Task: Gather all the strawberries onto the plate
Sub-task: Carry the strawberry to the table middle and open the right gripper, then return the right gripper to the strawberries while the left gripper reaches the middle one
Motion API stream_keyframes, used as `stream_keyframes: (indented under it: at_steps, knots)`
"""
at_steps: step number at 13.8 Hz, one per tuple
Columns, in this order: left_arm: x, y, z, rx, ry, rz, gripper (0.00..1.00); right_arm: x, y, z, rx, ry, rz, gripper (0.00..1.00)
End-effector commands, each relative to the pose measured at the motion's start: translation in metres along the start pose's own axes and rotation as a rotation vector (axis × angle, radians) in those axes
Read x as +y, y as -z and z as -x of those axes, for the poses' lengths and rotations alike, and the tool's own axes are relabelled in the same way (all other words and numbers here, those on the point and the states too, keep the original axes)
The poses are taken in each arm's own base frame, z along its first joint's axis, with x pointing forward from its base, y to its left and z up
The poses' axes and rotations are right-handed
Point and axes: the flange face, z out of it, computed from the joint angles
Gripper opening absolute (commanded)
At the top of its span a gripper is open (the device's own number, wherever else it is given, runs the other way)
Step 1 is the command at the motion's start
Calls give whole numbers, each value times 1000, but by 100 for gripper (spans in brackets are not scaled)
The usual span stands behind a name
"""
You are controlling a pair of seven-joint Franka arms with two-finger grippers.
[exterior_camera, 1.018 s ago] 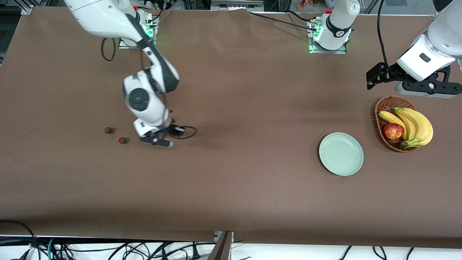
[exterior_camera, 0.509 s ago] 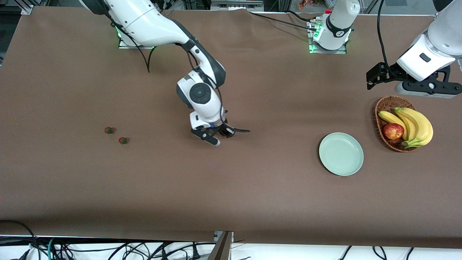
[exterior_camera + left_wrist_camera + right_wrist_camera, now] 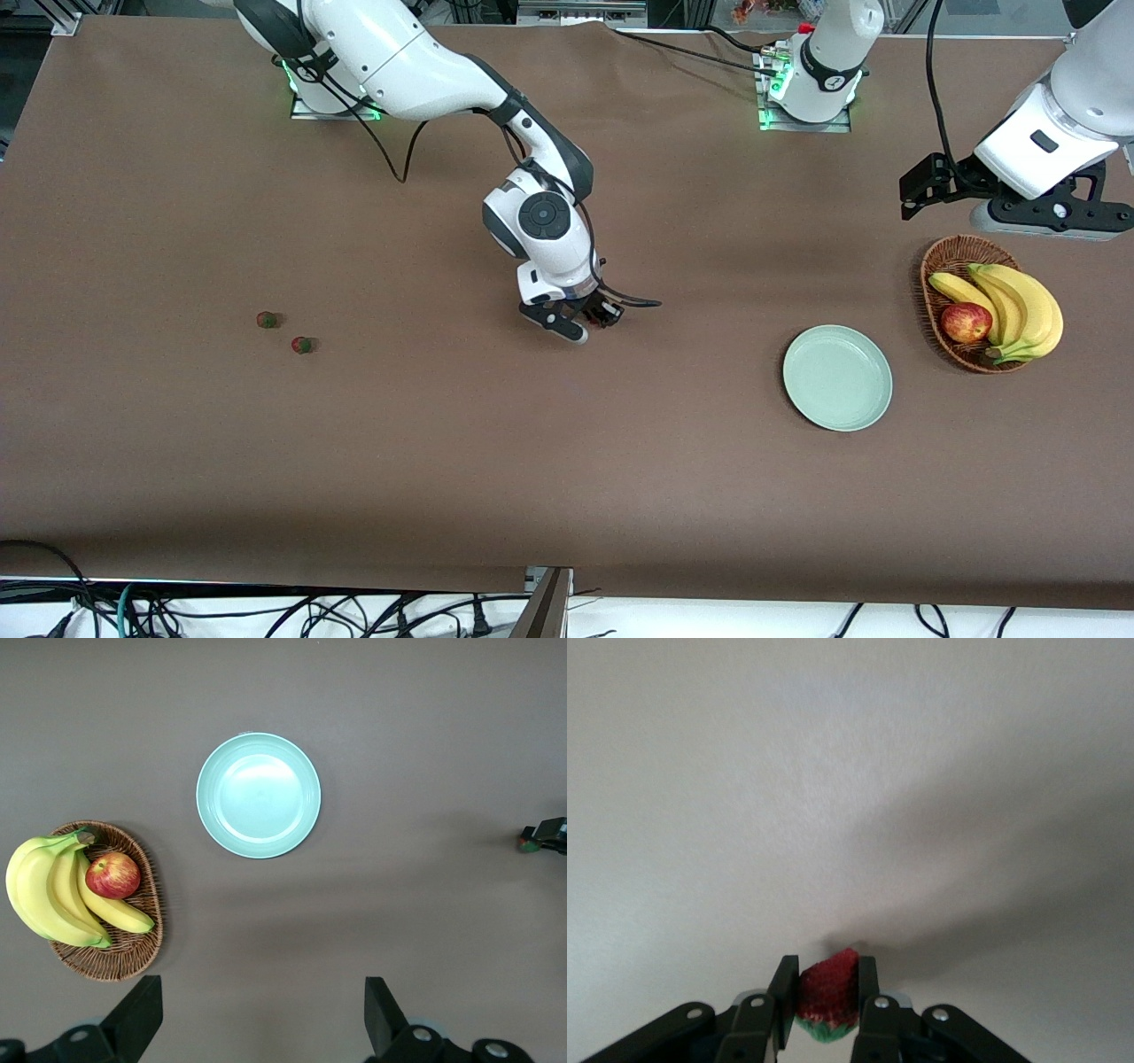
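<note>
My right gripper (image 3: 595, 324) is shut on a red strawberry (image 3: 828, 989) with a green top and holds it over the bare middle of the table. Two more strawberries (image 3: 267, 319) (image 3: 302, 345) lie on the cloth toward the right arm's end. The pale mint-green plate (image 3: 837, 377) sits empty toward the left arm's end; it also shows in the left wrist view (image 3: 258, 795). My left gripper (image 3: 257, 1023) is open and empty, held high above the table beside the basket, and waits. The right gripper with its berry shows small in the left wrist view (image 3: 540, 837).
A brown wicker basket (image 3: 941, 306) with bananas (image 3: 1019, 306) and a red apple (image 3: 966, 322) stands beside the plate toward the left arm's end. A brown cloth covers the table. Cables hang below the table's near edge.
My right gripper has carried the strawberry from beside the two lying berries toward the plate, across the middle of the table. The left arm has not moved.
</note>
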Motion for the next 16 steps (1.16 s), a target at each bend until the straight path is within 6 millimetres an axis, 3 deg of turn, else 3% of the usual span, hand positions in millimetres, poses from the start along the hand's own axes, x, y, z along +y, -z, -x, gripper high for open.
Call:
stream_keyframes:
  at_steps: [1,3,5,9,12,16]
  knots:
    - [-1,7,-2,-3,-13,-7,100,-9,7,-6,15,7,-21,100]
    - [0,7,-2,-3,-14,-7,100,-15,24,-21,26,8,-30,100]
    - [0,8,-2,-2,-14,-7,100,-16,55,-60,23,47,6,100]
    - [-3,3,-2,-12,-9,-7,100,21,120,-151,-30,332,146,100]
    - [-6,-1,-2,-22,-4,-7,100,73,149,-224,-102,448,231,100]
    - [-2,-5,-2,-37,-13,-8,100,175,167,-309,-258,573,392,100]
